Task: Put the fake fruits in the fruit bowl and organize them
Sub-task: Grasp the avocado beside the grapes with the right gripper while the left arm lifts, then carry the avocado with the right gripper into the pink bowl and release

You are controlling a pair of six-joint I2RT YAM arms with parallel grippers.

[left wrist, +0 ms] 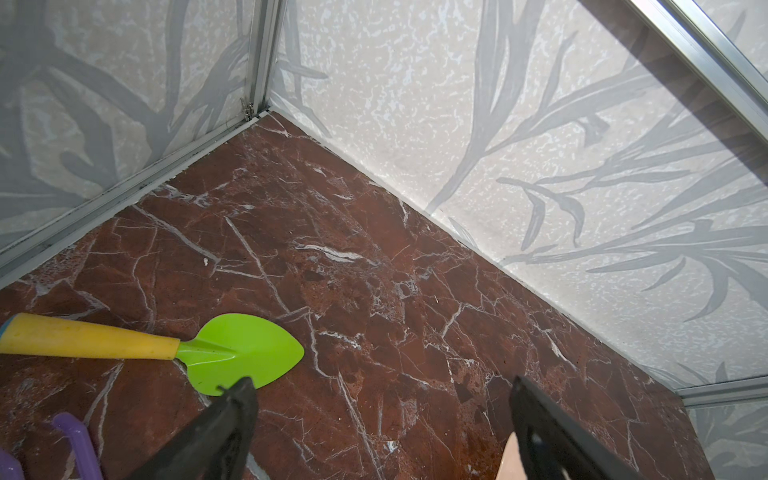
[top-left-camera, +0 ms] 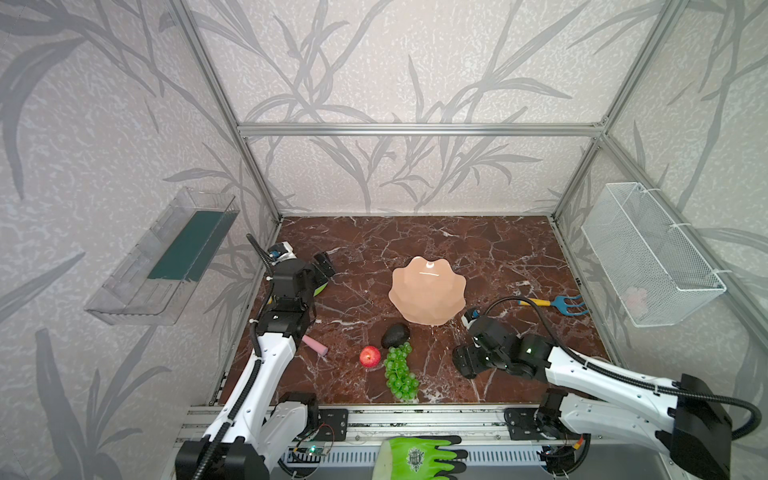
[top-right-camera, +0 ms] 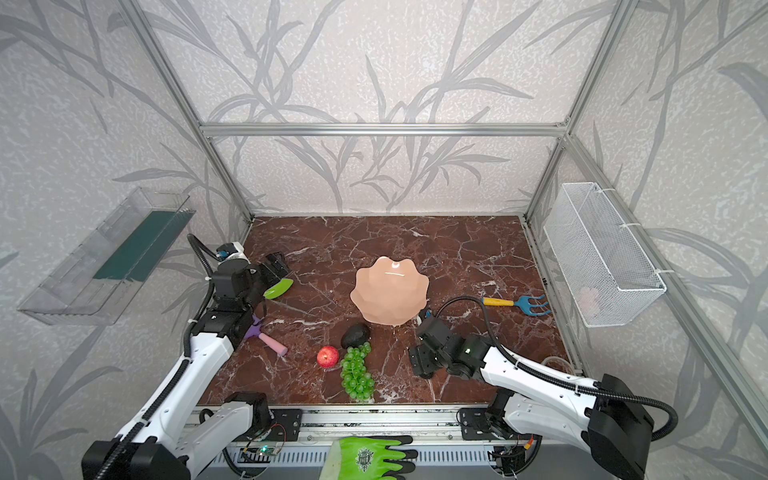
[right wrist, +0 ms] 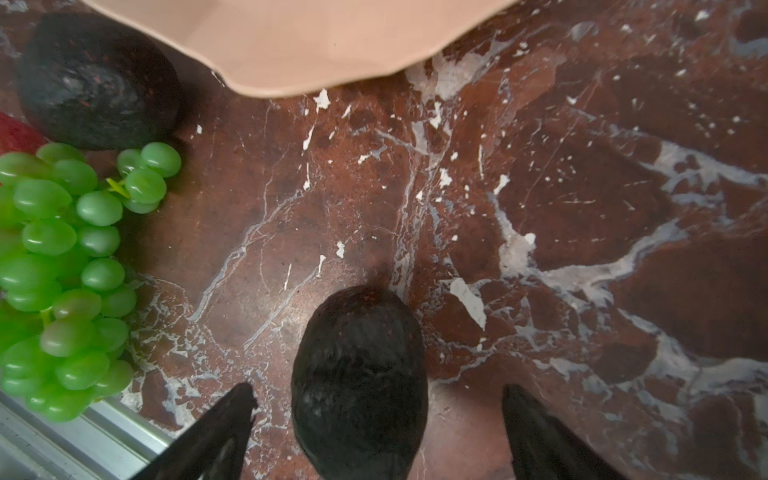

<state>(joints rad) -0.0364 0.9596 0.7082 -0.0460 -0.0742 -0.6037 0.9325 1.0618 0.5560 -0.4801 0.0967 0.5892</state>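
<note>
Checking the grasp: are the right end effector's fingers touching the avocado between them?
Apart. The right wrist view shows bare marble between the avocado and both fingers.

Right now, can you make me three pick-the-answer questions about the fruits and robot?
1. Where is the red apple, compared with the fruit bowl? A) inside B) outside, beside the grapes C) on top
2. How many avocados show in the right wrist view? A) one B) two C) four
3. The right gripper is: A) open B) shut on the apple C) shut on the grapes
Answers: 1 B, it lies beside the grapes; 2 B, one by the grapes, one between the gripper's fingers; 3 A, gaps show either side of that avocado.
</note>
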